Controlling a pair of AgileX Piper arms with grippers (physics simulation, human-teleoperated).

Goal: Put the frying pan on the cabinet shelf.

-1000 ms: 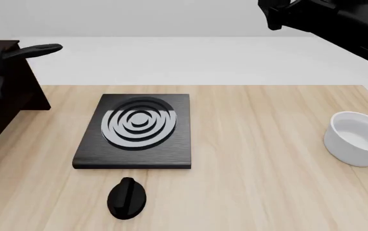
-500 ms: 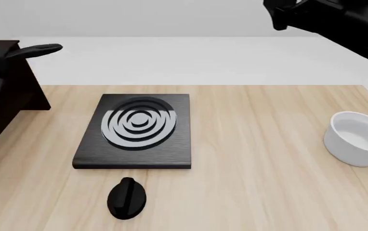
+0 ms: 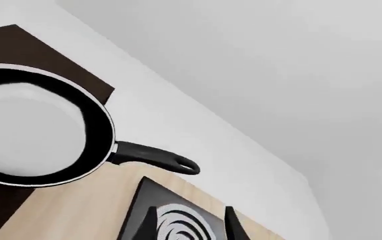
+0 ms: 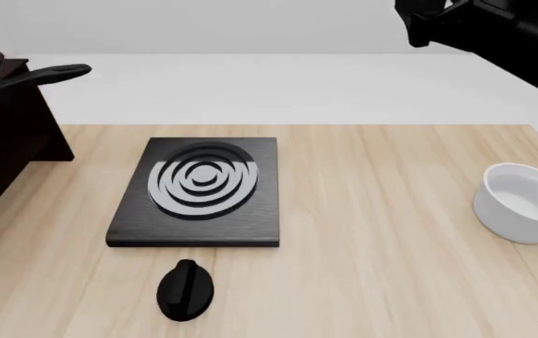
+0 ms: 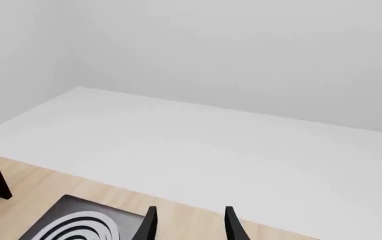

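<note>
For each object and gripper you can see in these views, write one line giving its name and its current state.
frying pan: resting on the cabinet, empty, handle jutting past its edge
cabinet: bearing the pan
stove plate: flat on the table, nothing on it
knob: lying in front of the plate
white bowl: upright, empty
left gripper: open, holding nothing
right gripper: open, holding nothing

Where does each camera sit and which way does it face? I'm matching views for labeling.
Front view: fixed, above and behind the arms, looking forward and down on the table; the right arm shows top right.
Left wrist view: behind the left gripper, looking at the frying pan on the cabinet shelf; fingertips show.
Right wrist view: behind the right gripper, facing the far wall; fingertips show.
All three share the stove plate.
</note>
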